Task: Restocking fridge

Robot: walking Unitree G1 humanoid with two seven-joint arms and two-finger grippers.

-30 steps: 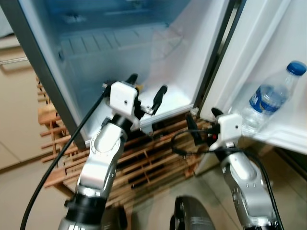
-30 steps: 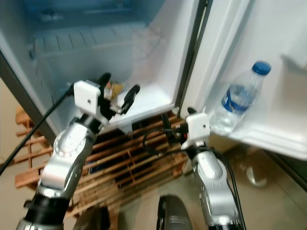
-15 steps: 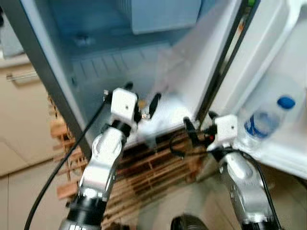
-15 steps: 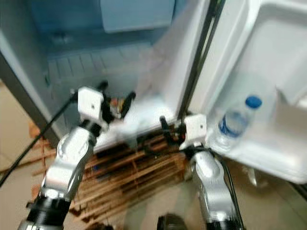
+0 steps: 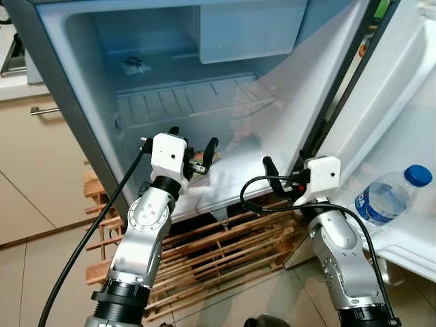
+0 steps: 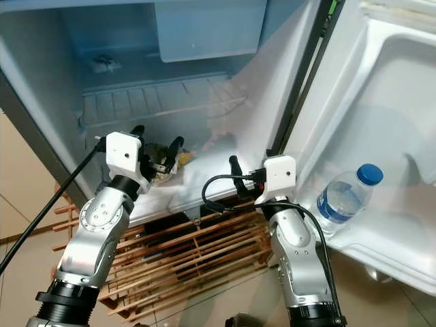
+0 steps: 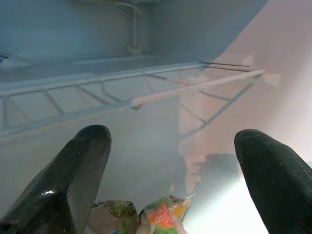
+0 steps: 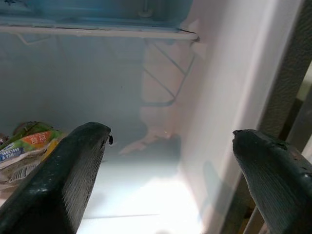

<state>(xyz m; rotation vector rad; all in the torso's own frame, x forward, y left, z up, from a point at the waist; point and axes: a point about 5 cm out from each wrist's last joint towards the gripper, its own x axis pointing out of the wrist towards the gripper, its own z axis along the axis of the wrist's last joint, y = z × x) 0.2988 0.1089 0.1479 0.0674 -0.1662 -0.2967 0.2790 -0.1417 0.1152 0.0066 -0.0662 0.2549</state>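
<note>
The fridge (image 5: 82, 88) stands open in front of me. A crumpled food packet (image 5: 198, 164) with green and orange print lies on the fridge floor; it also appears as the packet (image 7: 163, 217) and packet (image 8: 27, 141) in the wrist views. My left gripper (image 5: 193, 138) is open inside the bottom compartment, just above the packet and holding nothing. My right gripper (image 5: 283, 165) is open and empty at the front right of the fridge floor, beside the door hinge. A water bottle (image 5: 385, 201) with a blue cap leans in the door shelf (image 6: 381, 245).
A white wire shelf (image 5: 197, 105) crosses the fridge above both grippers, with a freezer box (image 5: 252, 27) higher up. The fridge rests on a wooden pallet (image 5: 218, 252). A beige cabinet (image 5: 34, 163) stands to the left. The open door (image 6: 381, 102) is to the right.
The camera has tilted up, bringing the freezer box into view. My right gripper has risen from in front of the pallet to the fridge floor edge. Both grippers stay open.
</note>
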